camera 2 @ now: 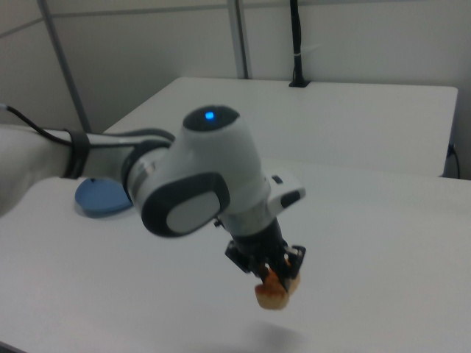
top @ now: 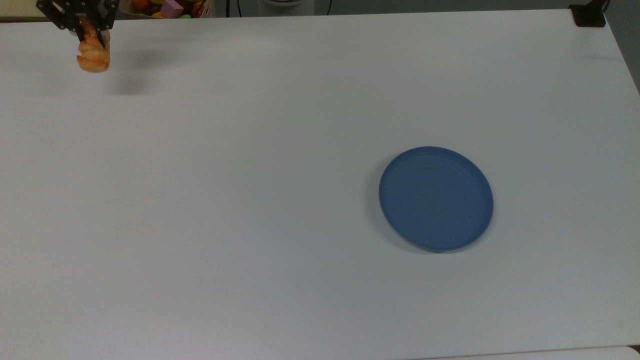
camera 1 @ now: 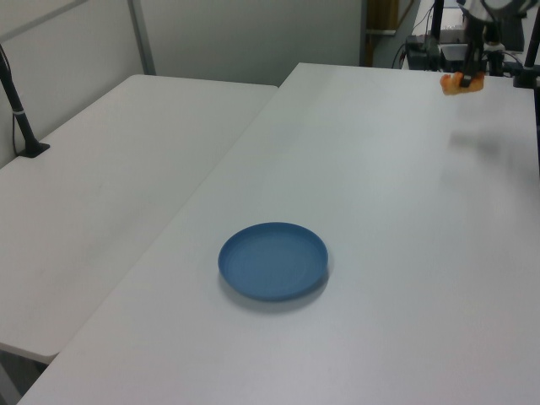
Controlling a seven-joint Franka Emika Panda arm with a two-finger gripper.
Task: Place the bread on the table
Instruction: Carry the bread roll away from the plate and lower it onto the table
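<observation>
While the gripper (top: 89, 31) hangs over the top view's far left corner of the table (top: 280, 150), its fingers are closed on the bread (top: 93, 56), clear of the surface. It should descend gently, release only at contact, well apart from the blue plate (top: 436, 198).

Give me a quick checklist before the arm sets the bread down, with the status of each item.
1. Grip: gripper shut on the bread, roll hanging below the fingers. Ok.
2. Bread clear of the surface: its shadow lies apart from it on the table. Ok.
3. Bread away from the blue plate: it is at the top view's far upper left, the plate at the right. Ok.
4. Bare table beneath the bread: yes, though close to the table's edge. Ok, with little margin.
5. Height above the table: still well clear of it.
</observation>
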